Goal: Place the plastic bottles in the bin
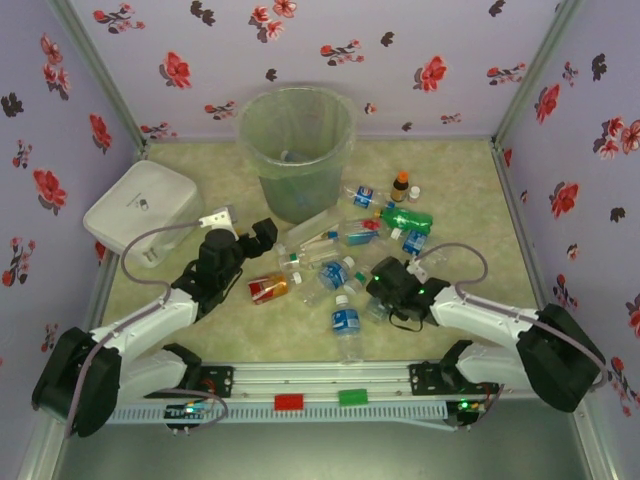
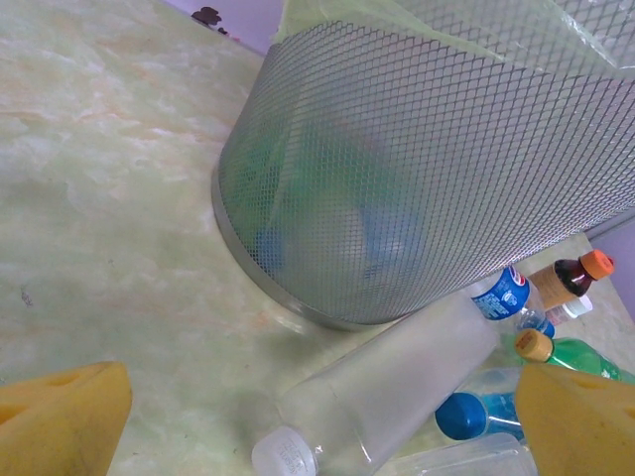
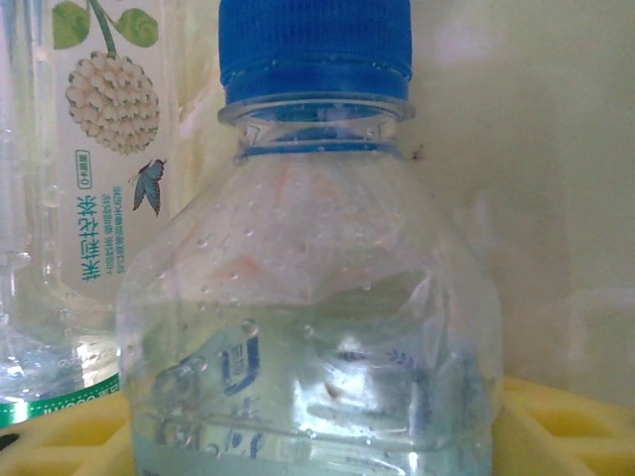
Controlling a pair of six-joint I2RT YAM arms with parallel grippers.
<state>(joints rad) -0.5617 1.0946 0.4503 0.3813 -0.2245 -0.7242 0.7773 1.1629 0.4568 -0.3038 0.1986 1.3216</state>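
- Currently, the left claw [image 1: 262, 236] stands wide, its yellow pads spread with nothing gripped between them, positioned near the base of the bin [image 1: 300, 185].
- Location of the bin: upright at the far middle of the desk [image 1: 470, 190], with a clear liner folded over its rim.
- Status of the right claw [image 3: 313, 436]: its pads flank a clear blue-capped bottle [image 3: 308, 297]; whether they press on it cannot be told.
- Most plastic bottles [image 1: 340, 265] lie scattered on the desk between the two arms.
- One frosted bottle [image 2: 397, 387] lies just beside the bin base.
- An amber bottle [image 1: 268, 289] lies near the left claw; a green bottle [image 1: 407, 218] lies on the far side of the heap.
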